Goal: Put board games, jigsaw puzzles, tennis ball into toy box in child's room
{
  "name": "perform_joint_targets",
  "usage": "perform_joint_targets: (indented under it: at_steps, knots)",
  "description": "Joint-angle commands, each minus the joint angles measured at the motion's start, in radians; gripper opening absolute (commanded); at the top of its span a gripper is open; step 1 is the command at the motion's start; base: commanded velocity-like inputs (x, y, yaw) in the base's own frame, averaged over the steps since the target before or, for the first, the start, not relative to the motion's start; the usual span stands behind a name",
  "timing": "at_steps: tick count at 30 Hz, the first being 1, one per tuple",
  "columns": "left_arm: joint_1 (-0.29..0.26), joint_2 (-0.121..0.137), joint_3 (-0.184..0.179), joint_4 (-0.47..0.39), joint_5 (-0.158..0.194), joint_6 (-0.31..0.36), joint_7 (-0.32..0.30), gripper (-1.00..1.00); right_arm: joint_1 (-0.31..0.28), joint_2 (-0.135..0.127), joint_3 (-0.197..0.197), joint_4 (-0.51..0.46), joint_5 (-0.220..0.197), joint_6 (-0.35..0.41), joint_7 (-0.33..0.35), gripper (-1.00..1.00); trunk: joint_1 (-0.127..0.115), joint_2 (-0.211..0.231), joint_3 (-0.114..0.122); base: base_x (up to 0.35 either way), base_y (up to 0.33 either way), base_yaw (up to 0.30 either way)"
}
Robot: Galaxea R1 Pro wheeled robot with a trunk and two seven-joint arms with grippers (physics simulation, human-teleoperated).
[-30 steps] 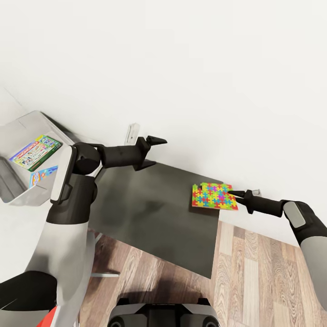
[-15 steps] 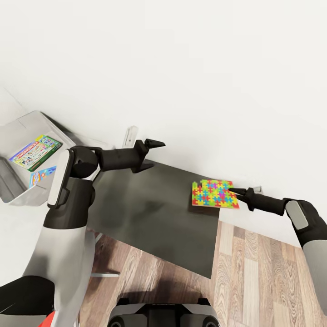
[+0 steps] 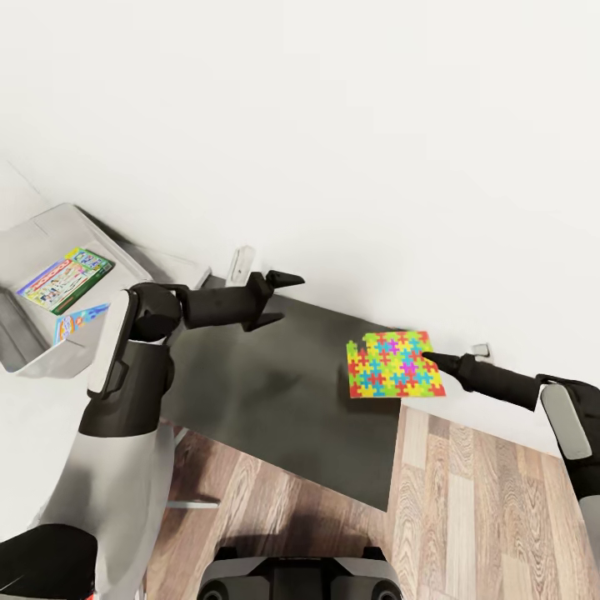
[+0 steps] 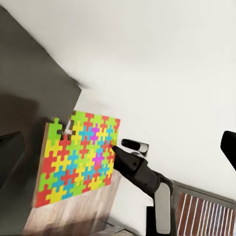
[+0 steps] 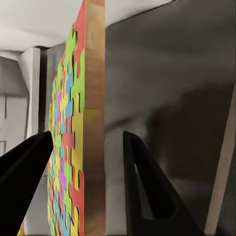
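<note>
Inspection of the right tool: its two fingers straddle one edge of the jigsaw puzzle, closed to the slab's thickness in the right wrist view, one finger on the printed face and one on the plain underside. The puzzle sits at the far right corner of the dark desk wing, tilted with its gripped edge raised (whether the opposite edge touches the surface, I cannot tell).

Left tool hangs over the dark wing near the wall, fingers spread apart, holding nothing.

Toy box stands well apart to the left on the lighter desk top, already containing a green-edged board game and a smaller blue board game.

Risks, as judged:
- The grip is on one edge only. A thin, wide slab held this way may pivot or slip between the fingers during a swing.
- The route to the toy box crosses the left arm; a collision could knock the slab loose.
- A drop near this corner would likely put the puzzle on the wood floor.
</note>
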Motion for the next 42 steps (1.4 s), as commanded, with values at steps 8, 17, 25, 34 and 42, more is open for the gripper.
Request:
perform_joint_targets:
  at_steps: [8,17,25,34,42]
  knots:
    - [0.054,-0.007,0.001,-0.018,0.008,0.009,-0.035,1.00,0.033,0.001,-0.018,-0.078,-0.010,0.003,0.017,-1.00,0.001,-0.002,-0.001,0.000,0.000,0.000]
    - [0.100,-0.011,0.000,-0.023,0.014,0.025,-0.215,1.00,0.054,0.001,-0.023,-0.157,-0.073,0.003,0.036,-1.00,0.001,-0.002,-0.001,0.000,0.000,0.000]
    - [0.143,-0.008,-0.041,-0.023,0.012,0.034,-0.401,1.00,0.083,0.001,-0.022,-0.212,-0.114,0.003,0.041,-1.00,0.001,-0.002,-0.001,0.000,0.000,0.037]
    - [0.162,-0.004,-0.076,-0.024,0.008,0.036,-0.464,1.00,0.092,0.002,-0.022,-0.236,-0.128,0.003,0.042,-1.00,0.001,-0.002,-0.001,0.000,0.000,0.204]
    - [0.170,-0.005,-0.087,-0.024,0.008,0.049,-0.498,1.00,0.094,0.002,-0.020,-0.242,-0.131,0.003,0.042,-1.00,0.001,-0.002,-0.001,0.000,0.000,0.277]
